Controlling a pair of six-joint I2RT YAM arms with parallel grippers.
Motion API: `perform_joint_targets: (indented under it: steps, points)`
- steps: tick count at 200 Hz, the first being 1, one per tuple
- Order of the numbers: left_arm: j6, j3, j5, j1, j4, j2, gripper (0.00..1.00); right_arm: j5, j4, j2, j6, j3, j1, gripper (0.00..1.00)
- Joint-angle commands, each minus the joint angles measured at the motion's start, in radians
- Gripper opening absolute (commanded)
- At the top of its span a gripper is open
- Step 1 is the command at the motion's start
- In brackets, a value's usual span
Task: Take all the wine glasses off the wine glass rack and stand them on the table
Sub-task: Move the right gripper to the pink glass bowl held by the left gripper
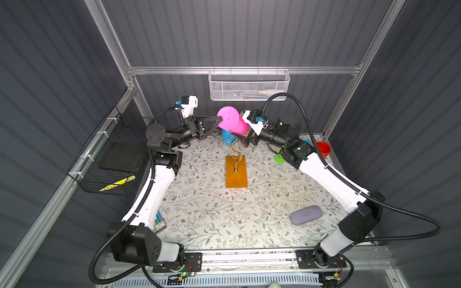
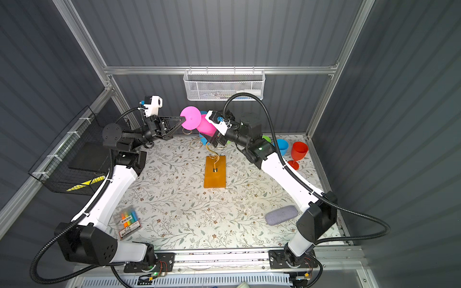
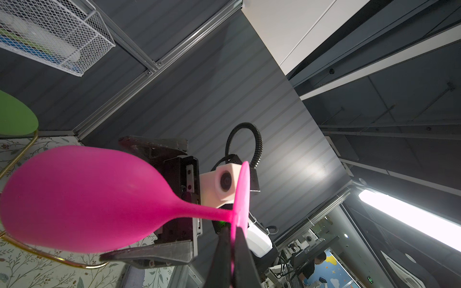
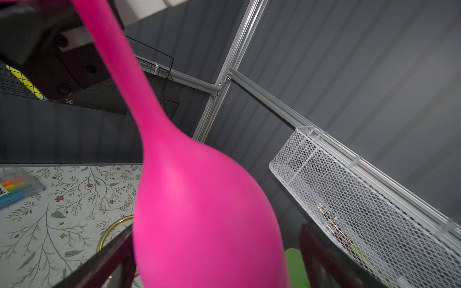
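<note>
Wine glass rack (image 1: 237,179): stands lower than both tools, with its gold scrolls just beneath them.
Pink wine glass (image 1: 235,124): lies tilted between the two tools, above the rack. I cannot tell whether it fully clears the nearest scroll.
Right gripper (image 4: 217,228): jaws are spread wide on either side of the bowl (image 3: 82,199) and are not visibly squeezing it.
Left gripper (image 3: 230,239): clamped edge-on onto the rim of the foot (image 1: 225,117).
Bowl: looks like matte plastic, so it is probably light, stiff and not brittle. It is smooth and rounded, so it may slide between flat pads. Its widest girth inside the right jaws seems the firmest hold.
Foot: a thin disc. Pinched at the rim alone, the glass could swing.
Stem (image 3: 199,212): just past the left fingertips. It is narrow and would make a steadier hold than the rim.
</note>
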Motion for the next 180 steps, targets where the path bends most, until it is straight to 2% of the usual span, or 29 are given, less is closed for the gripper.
perform_joint_targets:
  steps: [1,50,74,139,180]
  points:
    - [0.009,0.034,0.007,-0.005,0.029,-0.027,0.0,-0.015,0.023,0.013,0.023,0.034,0.008,0.99]
    - [-0.005,0.072,0.007,-0.01,0.036,-0.011,0.0,-0.027,0.048,0.019,0.034,0.033,0.01,0.96]
    - [-0.005,0.067,0.004,-0.012,0.037,-0.008,0.0,-0.016,0.068,0.023,0.045,0.03,0.011,0.99]
    - [-0.02,0.071,0.006,-0.013,0.054,-0.002,0.0,-0.016,0.085,0.039,0.058,0.043,0.015,0.99]
    - [-0.02,0.064,0.006,-0.013,0.057,0.001,0.0,-0.01,0.07,0.038,0.057,0.038,0.017,0.88]
